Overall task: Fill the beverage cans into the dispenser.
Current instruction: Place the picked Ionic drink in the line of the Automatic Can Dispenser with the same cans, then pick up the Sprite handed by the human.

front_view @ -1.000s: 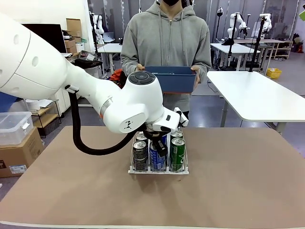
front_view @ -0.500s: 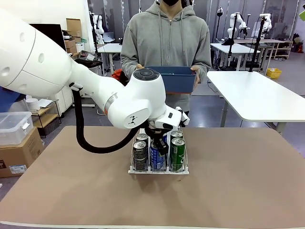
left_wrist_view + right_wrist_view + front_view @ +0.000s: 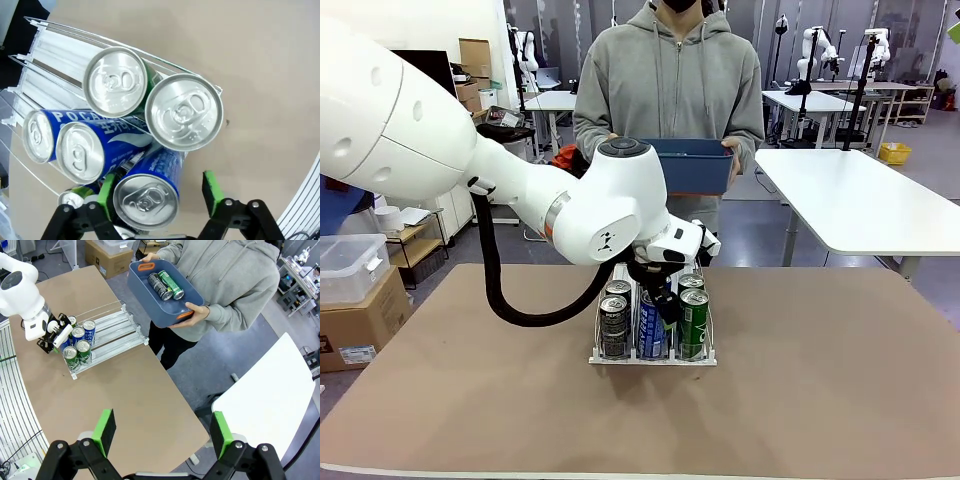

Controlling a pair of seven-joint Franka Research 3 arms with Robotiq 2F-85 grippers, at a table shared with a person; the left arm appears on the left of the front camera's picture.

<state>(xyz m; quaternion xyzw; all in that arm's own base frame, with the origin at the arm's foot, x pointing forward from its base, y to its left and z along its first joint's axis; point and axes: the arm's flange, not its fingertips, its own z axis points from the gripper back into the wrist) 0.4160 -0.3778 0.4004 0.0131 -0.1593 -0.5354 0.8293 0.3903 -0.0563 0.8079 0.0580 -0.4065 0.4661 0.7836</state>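
- Pads [image 3: 106, 192] of the left claw [image 3: 157, 184] stand on either side of the front blue can [image 3: 145, 201]. One pad is right by the can's side and the other is clear of it, so the claw is open and grips nothing.
- From the front, the left claw [image 3: 665, 300] points down at that blue can [image 3: 651, 330], which stands upright at the front of the middle lane.
- The dispenser [image 3: 653, 358] sits mid-desk, with a dark can [image 3: 613, 325] in its left lane and a green can [image 3: 693, 322] in its right lane, both at the front edge.
- More cans stand behind these. The left wrist view shows two further blue tops [image 3: 80, 152] in the middle lane and two silver tops over green sides [image 3: 184, 112] beside them.
- The back parts of the lanes [image 3: 55, 50] are bare white rails.
- The right claw [image 3: 162, 429] hangs high over the desk [image 3: 125, 390], well away from the dispenser [image 3: 115, 325]. It is spread wide with nothing between its pads.
- Across the desk a person [image 3: 665, 70] holds a blue bin [image 3: 150, 295] in both hands. A dark can [image 3: 160, 286] and a green can [image 3: 171, 285] lie on their sides in it.
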